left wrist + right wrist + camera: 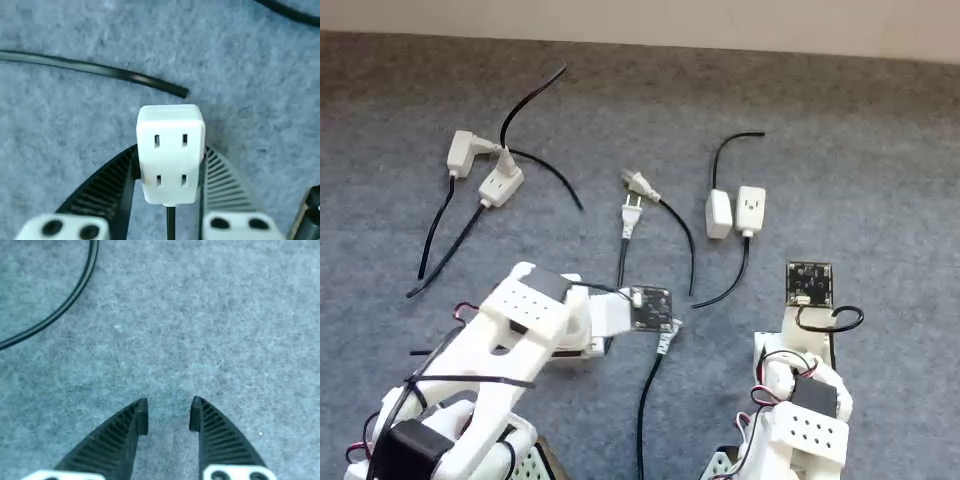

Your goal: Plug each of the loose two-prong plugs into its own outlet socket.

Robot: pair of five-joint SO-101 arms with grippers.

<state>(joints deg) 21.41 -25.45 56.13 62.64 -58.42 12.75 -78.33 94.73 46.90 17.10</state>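
My left gripper [170, 156] is shut on a white outlet socket [170, 150] with two pairs of slots facing the camera; its cord runs back between the fingers. From above, this socket [666, 340] sits low at the centre, just below the left wrist. Two loose two-prong plugs [638, 183] [630, 216] lie on the grey carpet beyond it. A white plug [465, 150] and white socket [500, 184] lie at the back left. Two more white sockets lie at the back right. My right gripper [169, 415] hangs open over bare carpet, holding nothing.
Black cords trail over the carpet: one cut end [182, 91] lies just ahead of the held socket, and another cord [60, 310] curves past the right gripper. The right arm [800, 400] stands at the front right. A pale wall edge [720, 20] bounds the far side.
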